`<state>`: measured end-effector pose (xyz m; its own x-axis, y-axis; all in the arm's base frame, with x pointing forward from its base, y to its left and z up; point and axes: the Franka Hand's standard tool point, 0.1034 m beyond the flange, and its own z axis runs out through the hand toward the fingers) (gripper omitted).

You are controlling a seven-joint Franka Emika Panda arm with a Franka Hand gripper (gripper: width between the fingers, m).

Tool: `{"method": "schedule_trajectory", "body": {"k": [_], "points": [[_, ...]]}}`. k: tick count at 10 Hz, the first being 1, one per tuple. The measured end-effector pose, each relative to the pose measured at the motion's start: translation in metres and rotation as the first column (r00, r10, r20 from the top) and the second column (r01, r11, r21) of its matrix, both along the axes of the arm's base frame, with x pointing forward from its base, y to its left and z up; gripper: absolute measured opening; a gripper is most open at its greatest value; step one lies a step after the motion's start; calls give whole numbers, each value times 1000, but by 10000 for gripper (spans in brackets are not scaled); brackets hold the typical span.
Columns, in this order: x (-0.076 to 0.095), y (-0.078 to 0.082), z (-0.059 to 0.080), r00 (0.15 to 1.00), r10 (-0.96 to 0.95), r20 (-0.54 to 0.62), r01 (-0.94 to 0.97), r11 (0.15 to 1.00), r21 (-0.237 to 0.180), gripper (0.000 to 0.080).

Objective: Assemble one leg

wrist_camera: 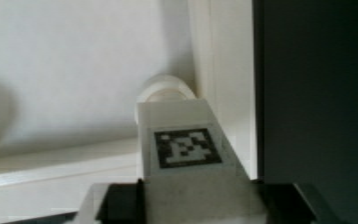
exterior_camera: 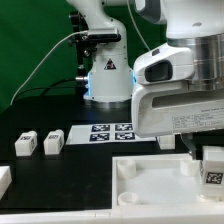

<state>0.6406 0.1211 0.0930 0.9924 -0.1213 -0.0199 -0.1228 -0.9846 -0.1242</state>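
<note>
My gripper (exterior_camera: 204,152) is shut on a leg (exterior_camera: 213,166), a small white block with a black-and-white tag, and holds it over the near right corner of the large white tray-like piece (exterior_camera: 150,178) at the exterior view's right. In the wrist view the leg (wrist_camera: 188,130) stands between my gripper's (wrist_camera: 194,203) dark fingers (wrist_camera: 119,203), its tip close to a raised round corner feature of the tray (wrist_camera: 87,70). I cannot tell whether it touches. Two more legs (exterior_camera: 27,143) (exterior_camera: 53,143) lie on the black table at the exterior view's left.
The marker board (exterior_camera: 110,131) lies behind the tray, in front of the arm's base (exterior_camera: 105,75). Another white part (exterior_camera: 4,181) shows at the exterior view's left edge. A cable runs down behind on the left.
</note>
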Motion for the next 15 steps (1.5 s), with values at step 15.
{"method": "schedule_trajectory", "body": {"k": [15], "points": [[-13,-8,-2,772,-634,36,625,769,130,303]]}}
